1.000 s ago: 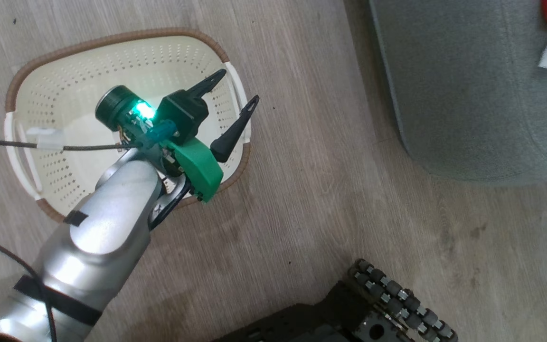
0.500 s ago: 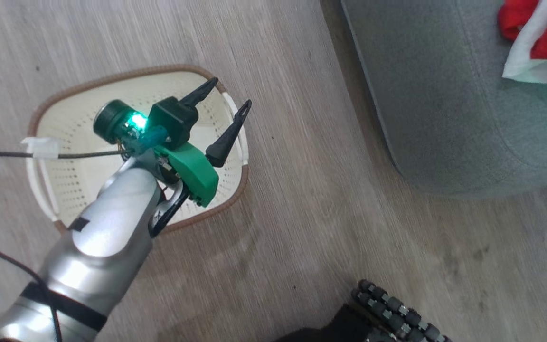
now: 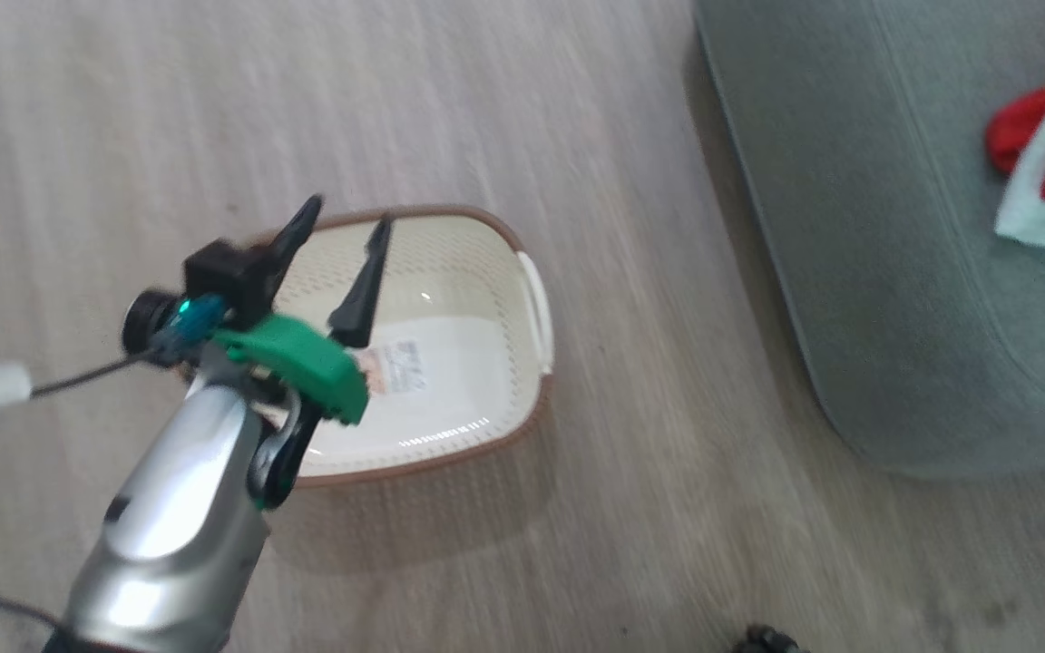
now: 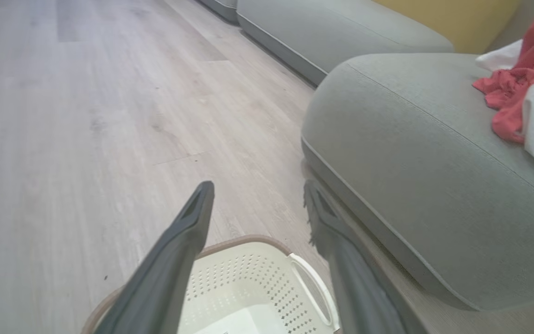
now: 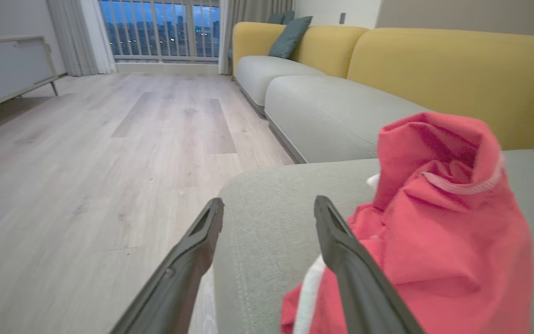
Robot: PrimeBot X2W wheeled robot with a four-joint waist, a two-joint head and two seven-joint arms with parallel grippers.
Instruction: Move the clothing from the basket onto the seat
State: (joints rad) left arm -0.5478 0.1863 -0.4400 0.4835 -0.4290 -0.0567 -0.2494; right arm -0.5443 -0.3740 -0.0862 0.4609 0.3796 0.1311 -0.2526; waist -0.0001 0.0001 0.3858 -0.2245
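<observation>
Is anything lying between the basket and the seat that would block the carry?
Nothing visible: only bare floor separates the basket from the seat. The basket shows just its label, and the clothing lies on the seat.

The clothing (image 3: 1017, 141) lies on the seat (image 3: 867, 227), right of the basket (image 3: 432, 458) on the floor (image 3: 649, 508).

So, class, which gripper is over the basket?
The left gripper: it hangs above the cream basket, while the right gripper is over the seat by the red clothing.
</observation>
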